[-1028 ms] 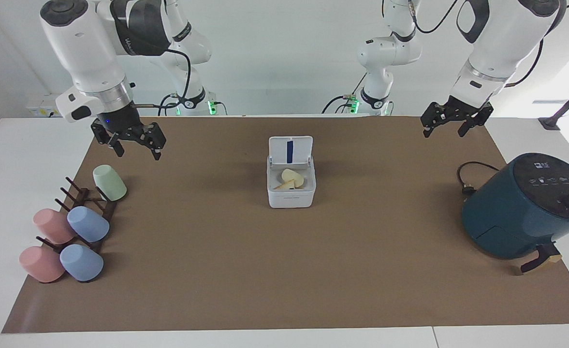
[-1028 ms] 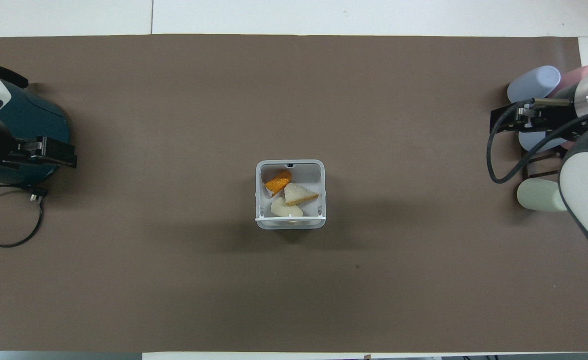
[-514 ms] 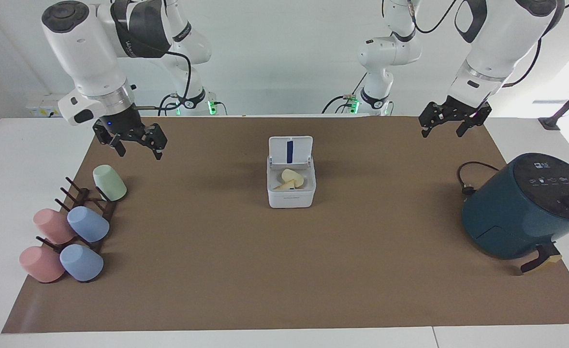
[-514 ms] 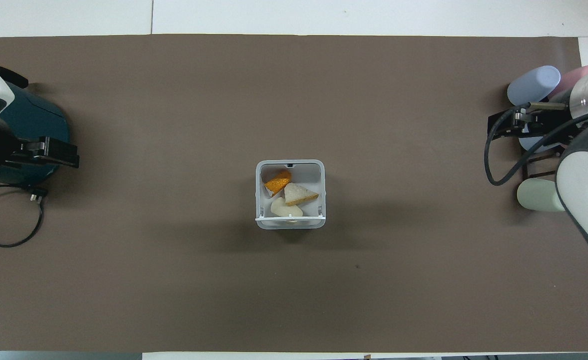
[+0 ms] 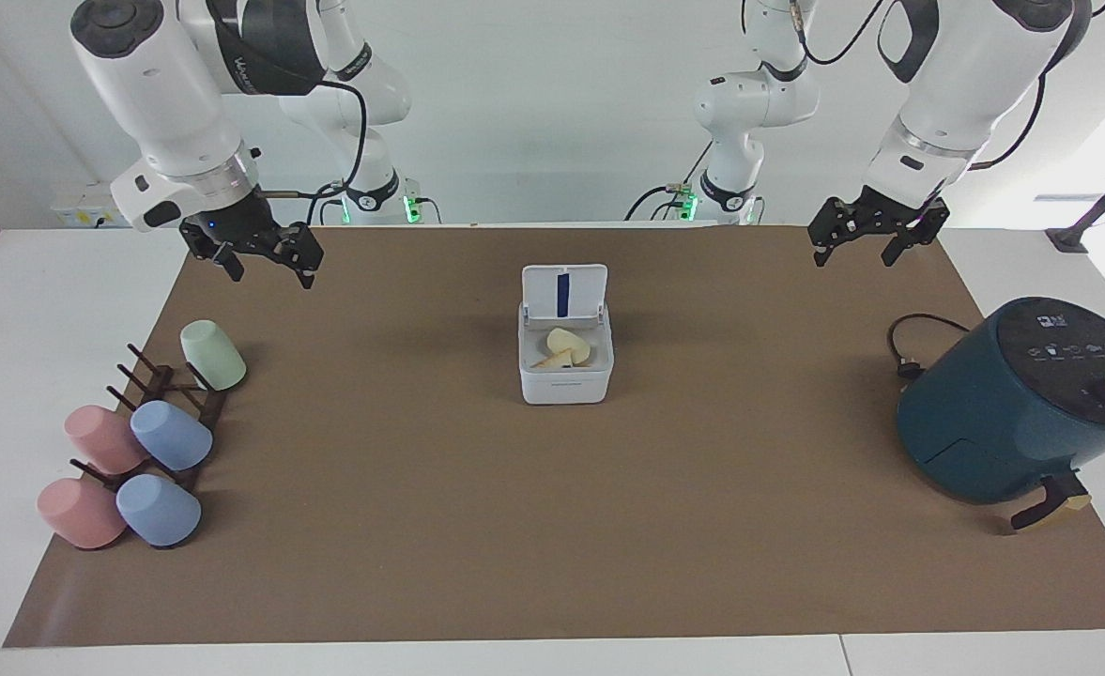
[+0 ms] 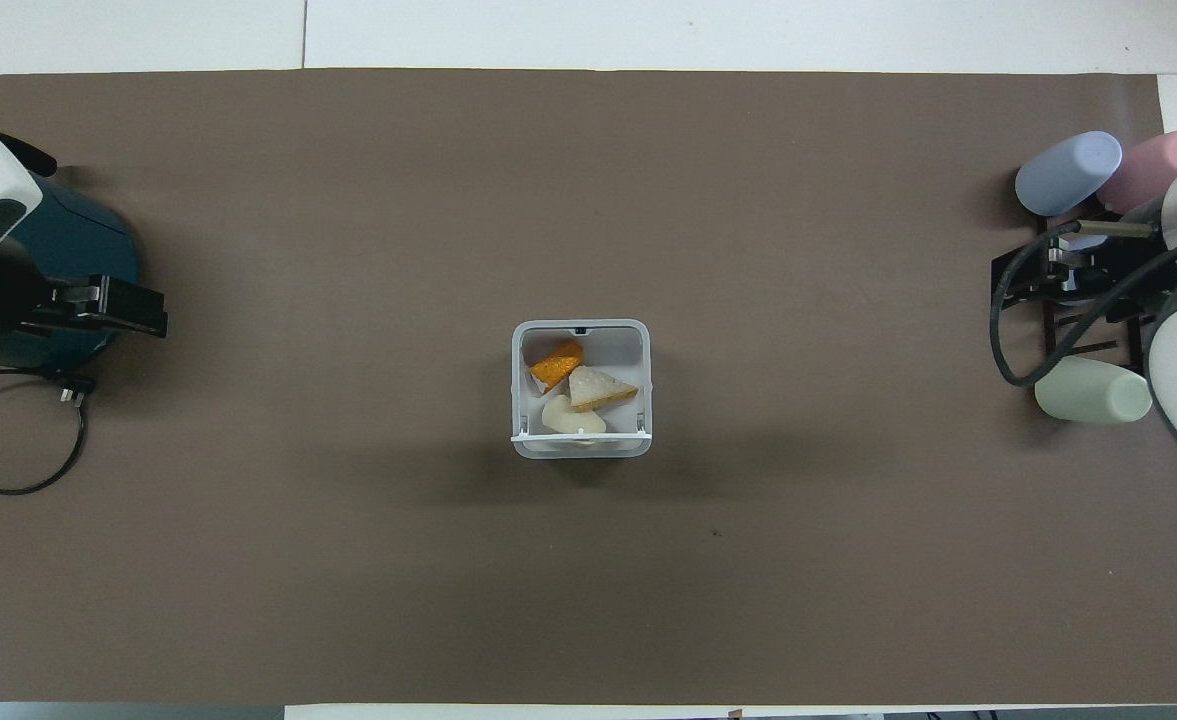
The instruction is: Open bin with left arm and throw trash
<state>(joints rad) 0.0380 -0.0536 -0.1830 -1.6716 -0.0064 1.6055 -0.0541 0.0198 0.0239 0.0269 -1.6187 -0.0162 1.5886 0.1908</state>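
The white bin [image 5: 566,385] stands mid-mat with its lid [image 5: 563,291] upright, the blue stripe showing. Inside the bin [image 6: 518,395] lies the trash: an orange chunk [image 6: 556,365], a cream wedge [image 6: 598,388] and a pale yellow lump [image 6: 568,415]; the facing view shows only the pale trash [image 5: 568,345]. My left gripper [image 5: 854,255] hangs open and empty over the mat's edge at the left arm's end, above the air fryer [image 6: 108,305] in the overhead view. Over the cup rack's end, my right gripper [image 5: 271,276] [image 6: 1043,280] is open and holds nothing.
A dark teal air fryer [image 5: 1021,404] [image 6: 78,240] with a looped cable [image 5: 909,347] [image 6: 8,440] sits at the left arm's end. A dark rack with pastel cups [image 5: 172,437] [image 6: 1068,170] and a green cup [image 5: 212,355] [image 6: 1093,390] sits at the right arm's end.
Both grippers have barely moved, staying open. The right arm now uncovers more of the green cup in the overhead view. The bin and trash are unmoved.
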